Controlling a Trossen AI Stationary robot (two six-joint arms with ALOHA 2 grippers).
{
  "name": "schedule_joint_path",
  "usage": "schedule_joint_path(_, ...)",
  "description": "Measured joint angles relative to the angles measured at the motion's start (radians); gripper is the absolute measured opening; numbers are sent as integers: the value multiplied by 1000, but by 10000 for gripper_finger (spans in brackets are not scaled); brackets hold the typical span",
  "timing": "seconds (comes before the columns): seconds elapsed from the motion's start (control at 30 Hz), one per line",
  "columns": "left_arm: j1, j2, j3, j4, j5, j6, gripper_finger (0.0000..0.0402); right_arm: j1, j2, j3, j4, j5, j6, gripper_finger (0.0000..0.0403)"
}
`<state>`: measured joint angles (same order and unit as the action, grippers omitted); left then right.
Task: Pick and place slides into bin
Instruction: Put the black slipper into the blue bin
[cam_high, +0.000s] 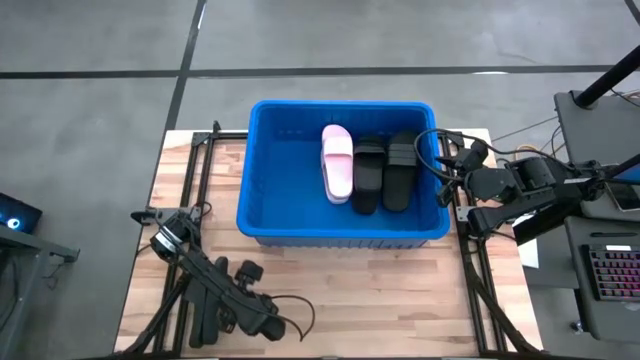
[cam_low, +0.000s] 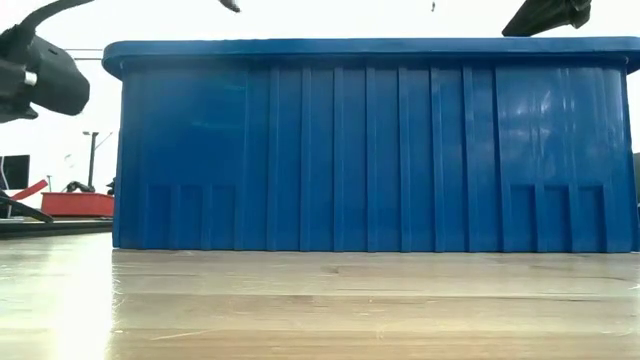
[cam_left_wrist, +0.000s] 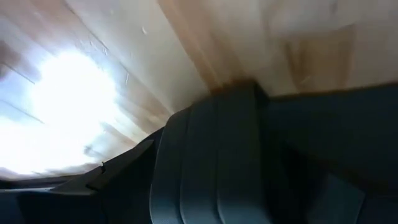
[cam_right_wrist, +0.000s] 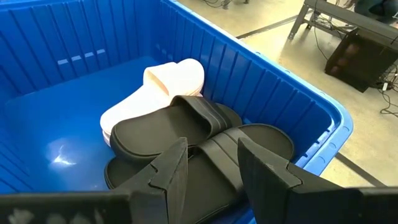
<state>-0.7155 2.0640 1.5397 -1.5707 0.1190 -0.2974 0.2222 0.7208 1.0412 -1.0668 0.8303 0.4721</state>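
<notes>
Looking down on the table (cam_high: 330, 290), you see the bin (cam_high: 275, 170) at its far middle, holding the pink slides (cam_high: 337, 160) at centre and black slides (cam_high: 385, 172) just right of them. The right gripper (cam_right_wrist: 211, 165) hovers over the bin's right rim, fingers apart and empty. The left gripper (cam_high: 265, 320) lies on the near left of the table; you cannot tell its finger state.

The bin (cam_right_wrist: 323, 124) is glossy blue ribbed plastic. The black slides (cam_right_wrist: 186, 124) look matt and rubbery, the pink slides (cam_right_wrist: 168, 81) smooth. The table (cam_high: 350, 290) is pale planked wood.
</notes>
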Motion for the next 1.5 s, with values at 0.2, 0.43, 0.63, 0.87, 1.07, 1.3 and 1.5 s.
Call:
schedule_joint_path(0.2,1,0,-60,16,-13,23,327,0,0,0,1,0,0,132)
schedule_joint_path(0.43,2,0,-96,24,-94,17,308,0,0,0,2,0,0,132)
schedule_joint_path(0.63,2,0,-91,40,-129,24,247,0,0,0,2,0,5,132)
schedule_joint_path(0.87,2,0,-91,167,-117,24,151,0,0,0,2,0,26,132)
schedule_joint_path(1.07,2,0,-91,184,-110,20,53,0,0,0,2,0,26,132)
schedule_joint_path(1.3,2,0,-91,183,-111,18,7,0,0,0,2,0,26,132)
schedule_joint_path(1.5,3,0,-61,133,-121,25,1,0,0,-1,1,0,26,132)
